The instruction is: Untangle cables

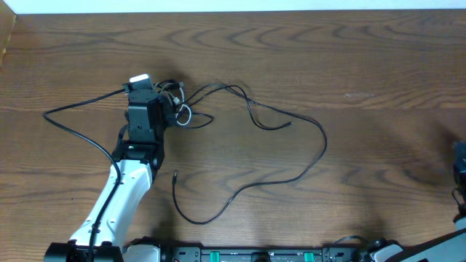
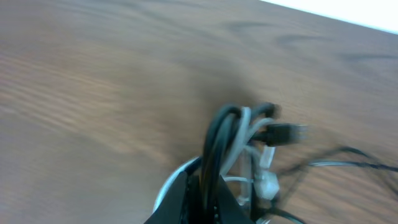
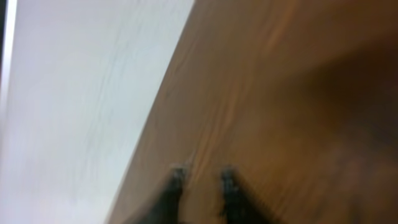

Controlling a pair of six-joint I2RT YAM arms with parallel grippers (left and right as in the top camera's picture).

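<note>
Overhead view: the thin black and white cables (image 1: 177, 100) lie across the middle of the table, knotted into a small clump with little white loops just right of the left arm's head. The left arm's own black cable runs left from its head to a bend near the table's left side (image 1: 48, 115). From the clump, other strands sweep right in a wide loop (image 1: 322, 145) that curls back to a free end (image 1: 175, 175) near the front. A shorter black strand ends in a small tip (image 1: 291, 125) inside the loop.

Seen from the left wrist, a bunch of black and pale strands (image 2: 219, 143) rises in an arch straight out of the left gripper (image 2: 205, 190). Its jaws are closed tight on the bunch. A black plug end (image 2: 283, 132) sticks out sideways to the right of the arch, and a small white piece (image 2: 267, 182) hangs below it; the picture is blurred.

The white-and-black left arm (image 1: 124, 182) reaches up from the front edge. On the brown wood-grain table (image 1: 364, 65), the right arm (image 1: 459, 167) shows only as a dark shape at the right edge, well apart from the cables. In its own blurred view, the right gripper (image 3: 202, 180) has a narrow gap between its fingertips, with bare wood in it and nothing held.
</note>
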